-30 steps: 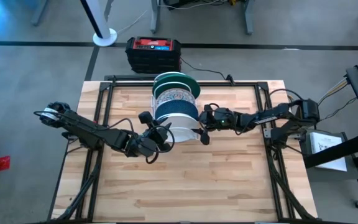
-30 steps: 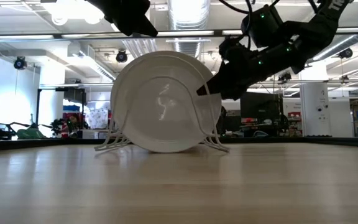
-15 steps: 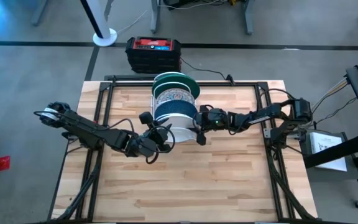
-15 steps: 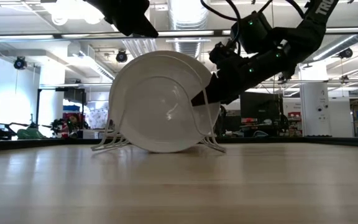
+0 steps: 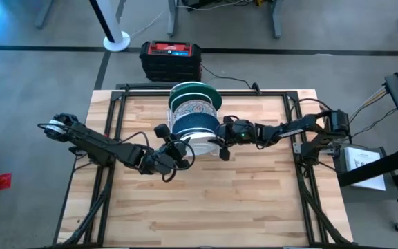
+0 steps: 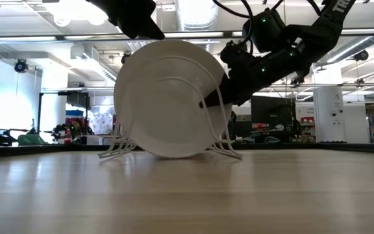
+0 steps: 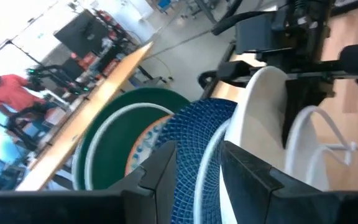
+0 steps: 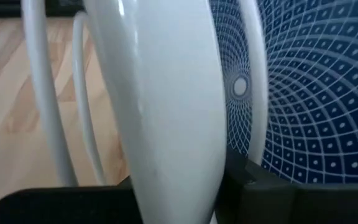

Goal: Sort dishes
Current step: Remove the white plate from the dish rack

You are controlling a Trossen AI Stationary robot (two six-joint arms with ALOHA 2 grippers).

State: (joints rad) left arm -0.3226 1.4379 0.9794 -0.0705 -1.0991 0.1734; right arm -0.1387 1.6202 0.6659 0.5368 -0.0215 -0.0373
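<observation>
One dish, the plain white plate (image 6: 167,97), now sits pinched in the right gripper (image 5: 221,137), formerly wide: extraction can begin; left gripper (image 5: 173,151) waits, partly open.

Our right gripper (image 5: 219,139) reaches in from three o'clock, arm stretched low and nearly straight, fingers pinched. Our left gripper (image 5: 172,135) comes from nine o'clock, wrist bent toward one o'clock, fingers slightly parted.
</observation>
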